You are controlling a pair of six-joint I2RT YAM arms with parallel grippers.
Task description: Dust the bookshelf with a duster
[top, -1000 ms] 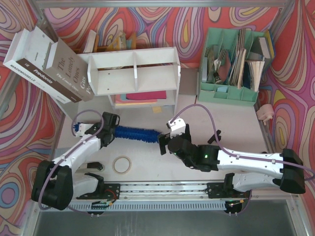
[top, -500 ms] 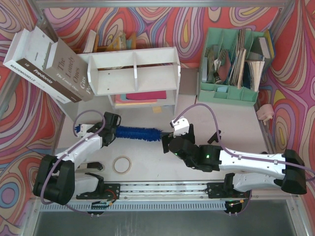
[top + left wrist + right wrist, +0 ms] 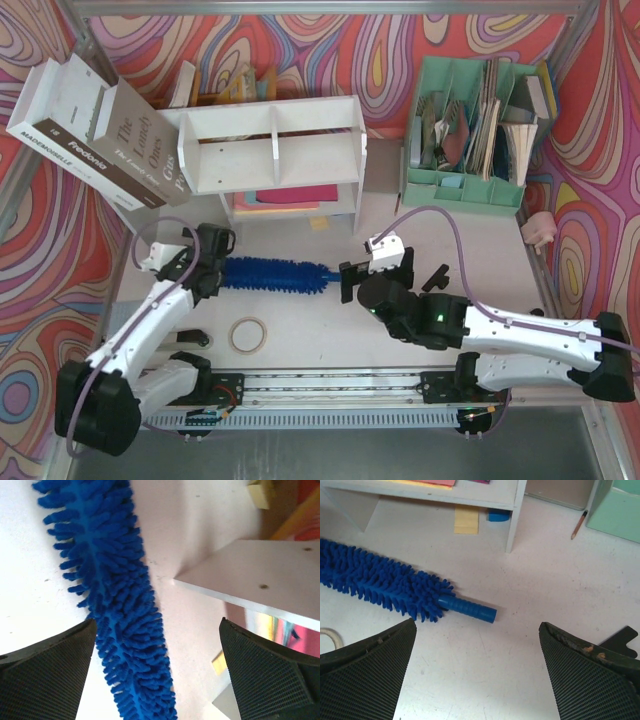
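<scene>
The long fluffy blue microfibre duster lies on the surface before the white wooden bookshelf. The left claw and right claw gape wide, empty. The right should centre over the thin handle before closing.

Duster: shaggy microfibre cloth, fluffy, matt. Its handle: ribbed blue plastic, slight sheen. Bookshelf: white painted wood, smooth, matt. Table: pale, matt, lightly scuffed. Pads on right gripper & left gripper: black, rough cross-hatch, matt. File organizer: mint, smooth, prob. plastic.
</scene>
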